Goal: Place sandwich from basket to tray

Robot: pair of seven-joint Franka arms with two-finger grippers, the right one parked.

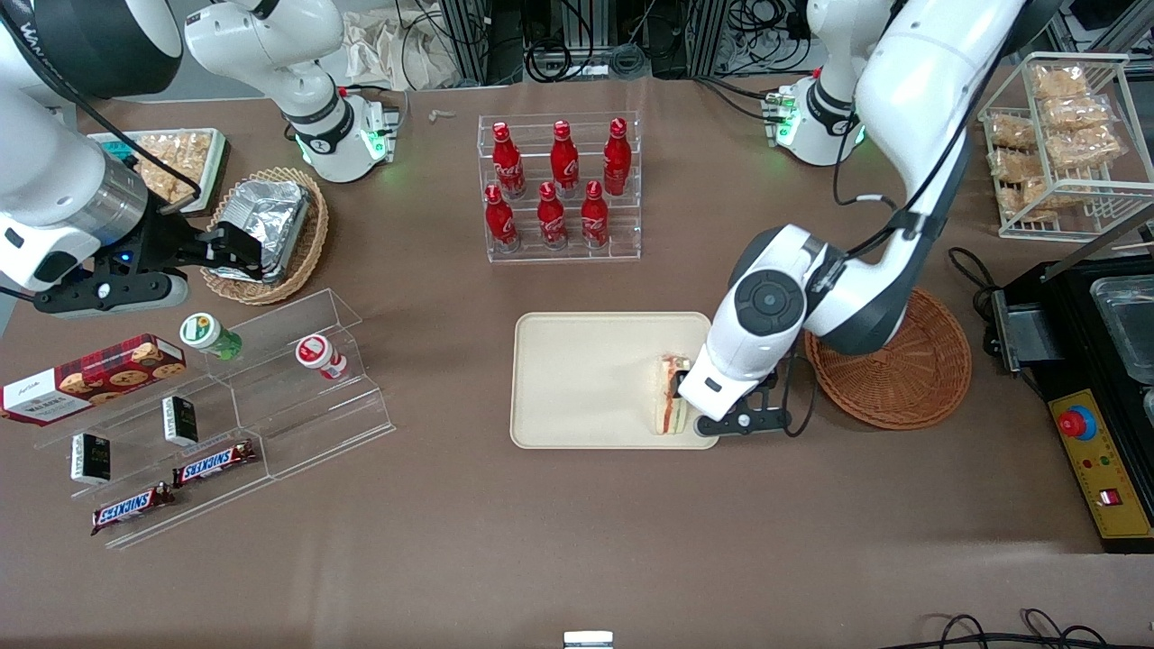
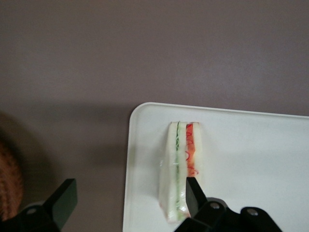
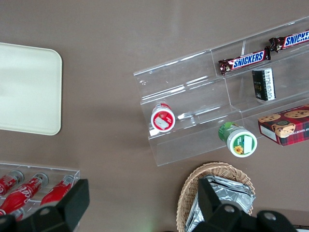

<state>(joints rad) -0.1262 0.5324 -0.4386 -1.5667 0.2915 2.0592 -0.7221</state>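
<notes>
The sandwich [image 1: 669,398] stands on its edge on the cream tray [image 1: 577,379], at the tray's end toward the working arm. Its green and red filling layers show in the left wrist view [image 2: 181,164]. My left gripper [image 1: 696,401] is well above that end of the tray and is open. One finger [image 2: 194,193] hangs above the sandwich. The other finger [image 2: 63,199] is well apart, over the bare table off the tray's rim [image 2: 129,159]. The reddish-brown basket [image 1: 888,374] lies beside the tray, toward the working arm's end, with nothing in it.
A clear rack of red bottles [image 1: 559,189] stands farther from the front camera than the tray. Clear stepped shelves with snacks [image 1: 216,406] and a tan basket with a foil packet [image 1: 266,230] lie toward the parked arm's end. A black control box [image 1: 1095,451] sits beside the basket.
</notes>
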